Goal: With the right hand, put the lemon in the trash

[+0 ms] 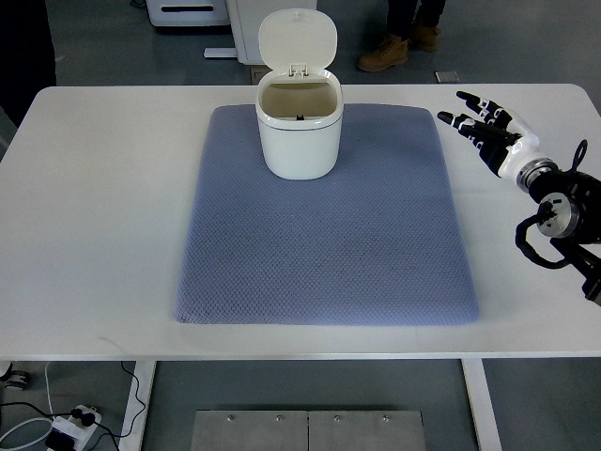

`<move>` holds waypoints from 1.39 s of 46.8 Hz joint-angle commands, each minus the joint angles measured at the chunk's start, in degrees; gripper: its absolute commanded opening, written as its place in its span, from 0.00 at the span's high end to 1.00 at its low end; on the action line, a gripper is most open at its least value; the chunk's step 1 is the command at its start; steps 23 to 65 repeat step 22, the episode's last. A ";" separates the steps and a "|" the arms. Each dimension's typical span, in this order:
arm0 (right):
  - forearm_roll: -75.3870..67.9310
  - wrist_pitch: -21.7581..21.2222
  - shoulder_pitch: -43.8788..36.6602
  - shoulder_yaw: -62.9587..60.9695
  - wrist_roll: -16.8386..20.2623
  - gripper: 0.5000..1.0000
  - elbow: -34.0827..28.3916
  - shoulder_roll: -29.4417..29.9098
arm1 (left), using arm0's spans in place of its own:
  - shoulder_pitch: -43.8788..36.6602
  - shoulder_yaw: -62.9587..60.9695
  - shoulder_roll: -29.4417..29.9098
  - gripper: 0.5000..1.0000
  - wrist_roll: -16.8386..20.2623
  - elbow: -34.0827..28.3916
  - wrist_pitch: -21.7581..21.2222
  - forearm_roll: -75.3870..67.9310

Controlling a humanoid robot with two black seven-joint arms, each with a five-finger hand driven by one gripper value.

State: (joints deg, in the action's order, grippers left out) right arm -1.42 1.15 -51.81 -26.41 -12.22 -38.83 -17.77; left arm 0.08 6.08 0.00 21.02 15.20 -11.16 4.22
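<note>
White tabletop (103, 235) carries a blue-grey quilted mat (329, 244); on the mat's far middle stands a white plastic trash bin (299, 136), its lid hinged upright so the mouth is open. The right hand (488, 127), fingers spread and empty, hovers off the mat's right edge. No lemon is visible; open mat lies between hand and bin.

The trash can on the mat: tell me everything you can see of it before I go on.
The trash can is a small white bin with rounded corners, smooth like plastic. Its hinged lid stands open, tipped back on the far side. The inside looks tan, with a small dark spot at the front; no lemon shows in it. It stands upright on the far middle of the blue-grey mat. Nothing else touches it; the right hand is off to the side.
</note>
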 commanded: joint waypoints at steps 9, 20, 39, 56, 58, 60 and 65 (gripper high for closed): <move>0.01 -0.18 0.04 -1.10 -0.35 0.00 3.67 1.51 | 0.00 0.07 0.00 0.00 -0.01 0.00 0.00 0.00; 0.01 -0.18 -0.22 -1.19 -0.70 0.00 5.17 1.51 | 0.00 0.07 0.00 0.00 -0.01 0.00 0.00 0.00; 0.01 -0.18 -0.22 -1.10 -0.70 0.00 5.17 1.51 | 0.00 0.07 0.00 0.00 0.07 0.00 0.00 0.00; 0.01 -0.18 -0.22 -1.10 -0.70 0.00 5.17 1.51 | 0.00 0.07 0.00 0.00 0.07 0.00 0.00 0.00; 0.01 -0.18 -0.22 -1.10 -0.70 0.00 5.17 1.51 | 0.00 0.07 0.00 0.00 0.07 0.00 0.00 0.00; 0.01 -0.18 -0.22 -1.10 -0.70 0.00 5.17 1.51 | 0.00 0.07 0.00 0.00 0.07 0.00 0.00 0.00; 0.01 -0.18 -0.22 -1.10 -0.70 0.00 5.17 1.51 | 0.00 0.07 0.00 0.00 0.07 0.00 0.00 0.00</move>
